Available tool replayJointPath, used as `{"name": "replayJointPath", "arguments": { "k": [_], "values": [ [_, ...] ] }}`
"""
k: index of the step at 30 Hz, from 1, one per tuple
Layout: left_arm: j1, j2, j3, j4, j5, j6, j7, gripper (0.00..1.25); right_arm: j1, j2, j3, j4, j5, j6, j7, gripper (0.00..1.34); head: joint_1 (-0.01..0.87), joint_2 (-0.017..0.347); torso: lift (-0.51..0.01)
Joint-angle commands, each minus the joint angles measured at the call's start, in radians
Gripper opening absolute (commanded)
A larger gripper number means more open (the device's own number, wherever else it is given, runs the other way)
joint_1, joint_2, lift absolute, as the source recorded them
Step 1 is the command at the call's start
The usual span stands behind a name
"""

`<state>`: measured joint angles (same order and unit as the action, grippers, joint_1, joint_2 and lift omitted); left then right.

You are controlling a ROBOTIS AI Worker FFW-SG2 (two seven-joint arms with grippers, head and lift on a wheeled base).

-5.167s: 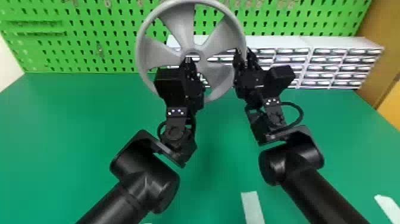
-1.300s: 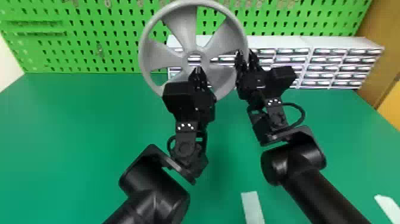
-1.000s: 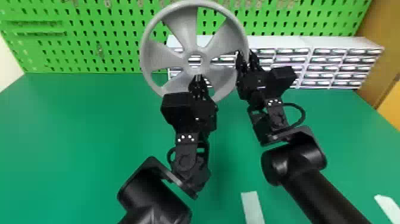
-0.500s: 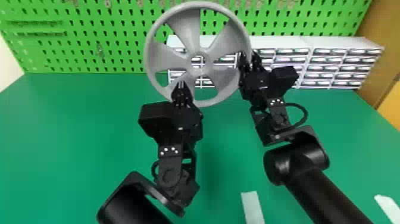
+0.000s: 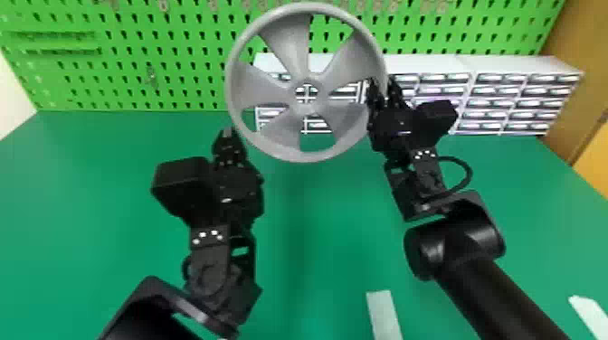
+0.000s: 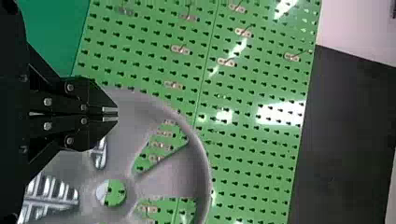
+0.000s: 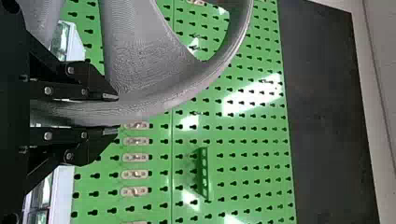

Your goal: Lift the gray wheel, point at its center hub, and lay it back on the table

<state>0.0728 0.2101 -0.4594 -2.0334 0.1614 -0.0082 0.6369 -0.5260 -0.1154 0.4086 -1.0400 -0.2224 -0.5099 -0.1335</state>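
Black arms [image 5: 488,289] bear small white dots [image 5: 202,234].

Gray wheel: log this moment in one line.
gray wheel upright, held above table | right gripper: jaws closed on rim | left gripper: jaws closed, empty, near rim

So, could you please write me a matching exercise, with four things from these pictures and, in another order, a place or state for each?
1. Gray wheel
2. Left hand
3. Right hand
4. Pegboard

A. Shut, holding nothing
B. Green, full of holes
C. Held up over the table
D. Gripping the wheel's edge

Right pairs: 1-C, 2-A, 3-D, 4-B
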Motion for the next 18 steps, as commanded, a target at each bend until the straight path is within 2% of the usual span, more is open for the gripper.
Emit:
{"name": "replayJointPath", "arguments": {
  "k": [1, 5, 18],
  "values": [
    [0.044, 0.0, 0.057, -0.06, -0.031, 0.042, -0.002, 0.1, 0.001, -0.003, -0.005, 0.0, 0.002, 0.001, 0.0, 0.08, 0.692, 0.048, -0.096],
    [0.068, 0.0, 0.105, -0.091, -0.045, 0.051, -0.017, 0.11, 0.003, -0.004, -0.01, 0.0, 0.002, 0.001, 0.0, 0.08, 0.692, 0.048, -0.096],
    [0.134, -0.003, 0.277, -0.133, -0.008, 0.051, -0.065, 0.11, 0.007, -0.009, -0.017, 0.0, 0.002, 0.001, 0.0, 0.08, 0.692, 0.048, -0.096]
  ]
}}
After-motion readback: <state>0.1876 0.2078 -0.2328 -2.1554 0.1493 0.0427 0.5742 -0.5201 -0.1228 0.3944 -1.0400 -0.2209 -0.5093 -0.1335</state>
